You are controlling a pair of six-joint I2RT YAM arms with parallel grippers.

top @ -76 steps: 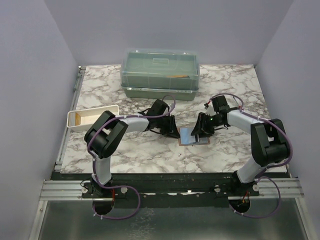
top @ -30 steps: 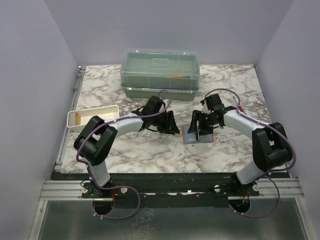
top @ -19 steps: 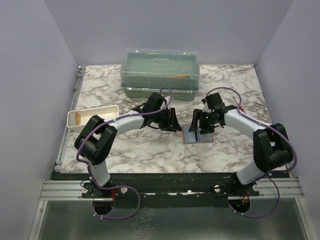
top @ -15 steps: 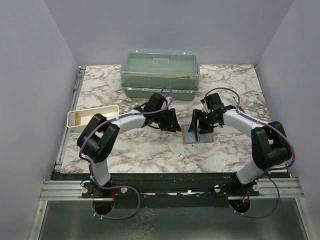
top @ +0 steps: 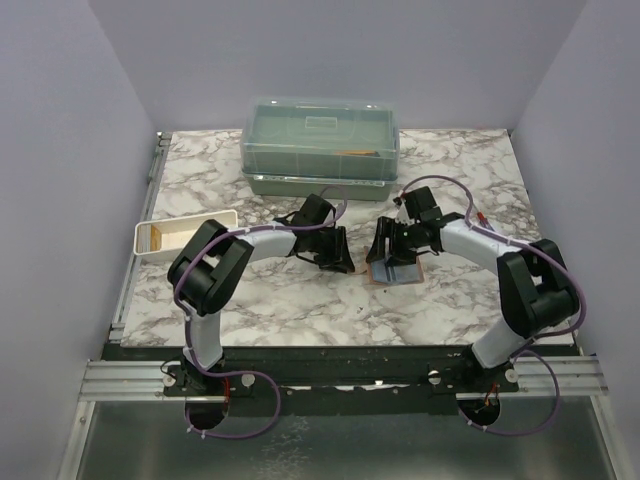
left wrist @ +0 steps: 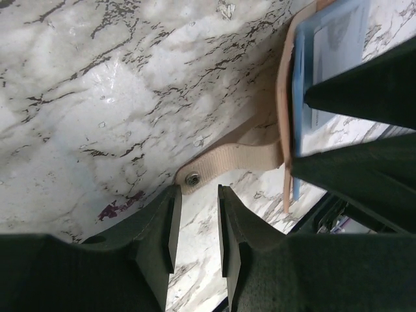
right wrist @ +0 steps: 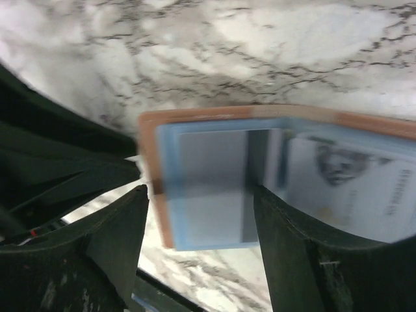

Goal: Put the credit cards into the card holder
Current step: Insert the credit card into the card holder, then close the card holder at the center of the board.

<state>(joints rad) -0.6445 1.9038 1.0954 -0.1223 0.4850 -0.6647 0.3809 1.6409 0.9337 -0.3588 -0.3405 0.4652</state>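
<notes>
While both arms bent inward over the marbled worktop (left wrist: 97, 78), the left end effector (left wrist: 197, 195) showed its fingers narrowly apart and gripping nothing. The snap tab (left wrist: 234, 159) of the card holder (right wrist: 162, 195) lay just ahead of their tips. The right end effector (right wrist: 198, 195) stood wide apart, astride one half of the holder, which lay opened flat. Past one finger, a pale printed credit card (right wrist: 354, 185) lay against the bluish pocket of the other half.

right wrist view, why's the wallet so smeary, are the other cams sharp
Right wrist: the card holder is smeared by blur, its print unreadable. Left wrist: sharp, snap tab crisp, glare patch on the table. Top external: even light, in focus.
</notes>
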